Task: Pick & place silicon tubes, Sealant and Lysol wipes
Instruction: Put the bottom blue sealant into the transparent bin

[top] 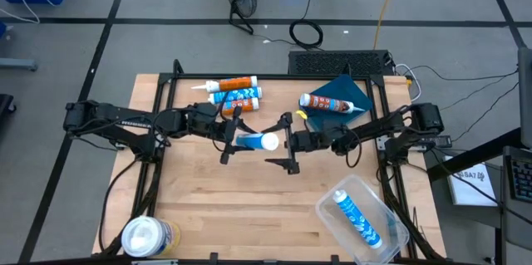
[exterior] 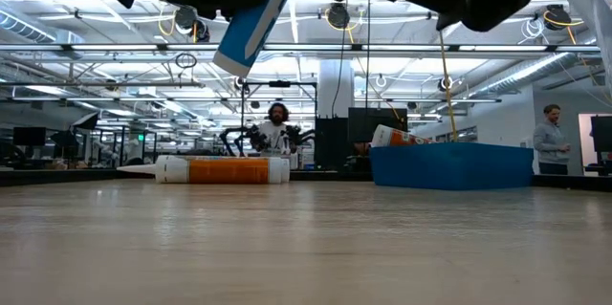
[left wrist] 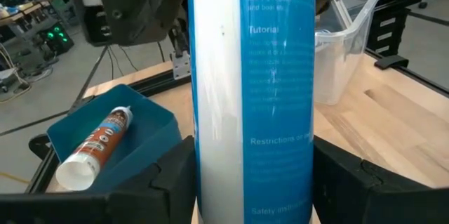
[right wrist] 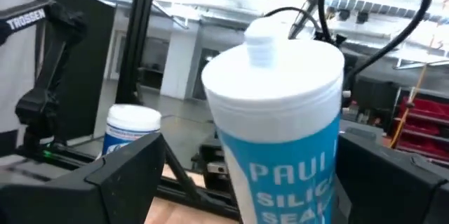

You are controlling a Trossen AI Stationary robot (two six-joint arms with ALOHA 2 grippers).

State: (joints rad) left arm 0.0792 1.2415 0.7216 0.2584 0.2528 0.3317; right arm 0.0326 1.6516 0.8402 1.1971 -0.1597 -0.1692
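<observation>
My left gripper (top: 238,139) is shut on a blue silicone tube (top: 256,140) above the middle of the table. The tube shows lifted and tilted in the low view (exterior: 253,18). My right gripper (top: 287,142) is open, and its fingers stand on either side of the tube's white capped end (right wrist: 273,69); I cannot tell whether they touch it. Three more tubes (top: 233,90) lie at the far edge. The yellow Lysol wipes canister (top: 150,236) stands at the near left corner. My left gripper pinches the tube's blue body (left wrist: 252,168) between its two fingers (left wrist: 168,182), at the end toward the table's left. The fingers come level from the table's left and lie across the tube. The tube is lifted clear of the table and tilted.
A blue tray (top: 353,90) at the far right holds an orange-and-white tube (top: 324,103). A clear plastic tub (top: 391,232) at the near right holds a blue tube (top: 357,215). People show in the room beyond the table (exterior: 553,138).
</observation>
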